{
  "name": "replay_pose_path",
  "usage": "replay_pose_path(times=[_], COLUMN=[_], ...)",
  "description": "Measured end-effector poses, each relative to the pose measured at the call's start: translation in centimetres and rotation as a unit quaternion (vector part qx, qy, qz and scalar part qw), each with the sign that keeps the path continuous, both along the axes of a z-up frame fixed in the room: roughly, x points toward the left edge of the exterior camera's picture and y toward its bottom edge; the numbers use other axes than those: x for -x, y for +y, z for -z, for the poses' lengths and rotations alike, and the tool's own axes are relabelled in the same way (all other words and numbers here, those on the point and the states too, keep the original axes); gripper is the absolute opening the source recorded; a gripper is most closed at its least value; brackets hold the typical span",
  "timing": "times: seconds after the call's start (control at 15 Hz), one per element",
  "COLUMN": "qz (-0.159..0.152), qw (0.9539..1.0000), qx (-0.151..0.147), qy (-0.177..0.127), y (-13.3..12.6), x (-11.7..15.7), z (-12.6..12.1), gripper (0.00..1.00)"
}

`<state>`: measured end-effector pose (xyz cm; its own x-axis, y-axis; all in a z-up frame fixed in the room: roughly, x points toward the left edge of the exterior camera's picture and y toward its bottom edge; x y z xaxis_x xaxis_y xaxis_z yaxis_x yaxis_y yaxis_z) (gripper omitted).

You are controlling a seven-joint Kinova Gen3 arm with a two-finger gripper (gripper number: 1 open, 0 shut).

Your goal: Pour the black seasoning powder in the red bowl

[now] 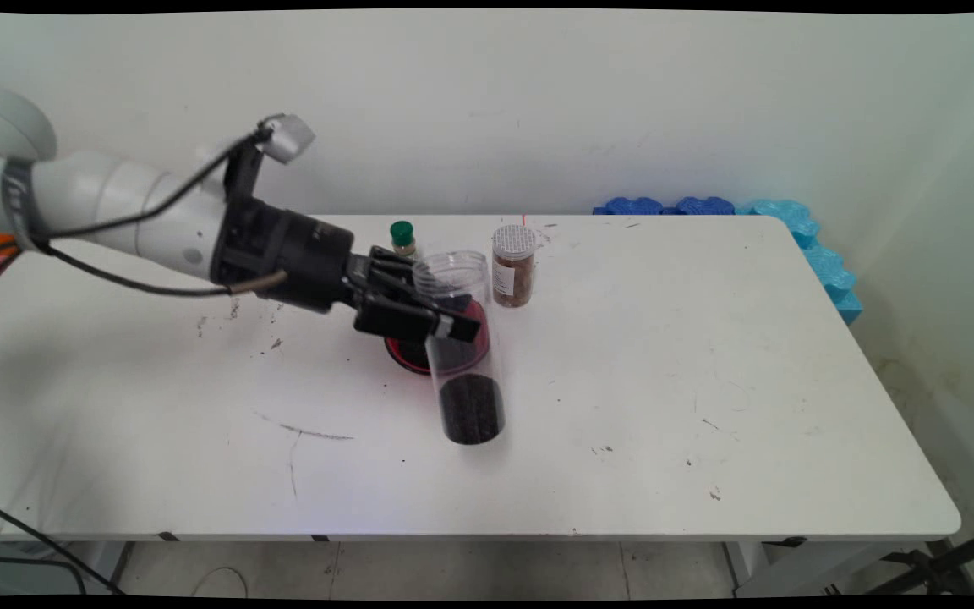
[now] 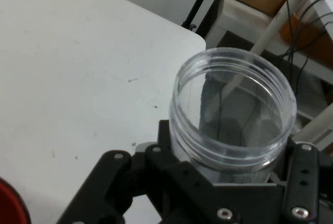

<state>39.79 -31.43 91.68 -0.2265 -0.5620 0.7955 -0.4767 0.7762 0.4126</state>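
Observation:
A tall clear plastic jar [image 1: 463, 347] with dark grains in its bottom is held open-topped above the table's middle. My gripper [image 1: 432, 309] is shut on the jar's upper half, coming in from the left. In the hand view the jar's open threaded mouth [image 2: 234, 112] rises just above the black linkage, with the jar wedged between the fingers. A red bowl stands on the table right behind the jar, partly hidden by the gripper; its edge [image 2: 10, 206] shows at the hand view's lower left.
A spice jar with a silver lid [image 1: 513, 265] and a small green-capped bottle [image 1: 402, 237] stand behind the gripper. Blue foam pieces [image 1: 791, 228] line the table's far right corner. The table's edge [image 2: 171, 23] runs across the hand view.

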Motion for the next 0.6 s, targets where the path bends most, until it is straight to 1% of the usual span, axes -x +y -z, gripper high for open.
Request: replay_pose_path(times=[0.13,0.27,0.47,0.6], qz=[-0.014,-0.036,-0.064,-0.077], qw=[0.9995,0.9971,0.9903,0.9856], qx=[-0.027,-0.066,-0.120,-0.148], qy=[0.005,0.014,0.025,0.029], y=[-0.1,-0.4,-1.0,-1.4], x=[-0.9,-1.9,-3.0,-3.5], z=[-0.7,-1.1,-1.2,-1.1], gripper=[0.00,0.00,0.00,0.00])
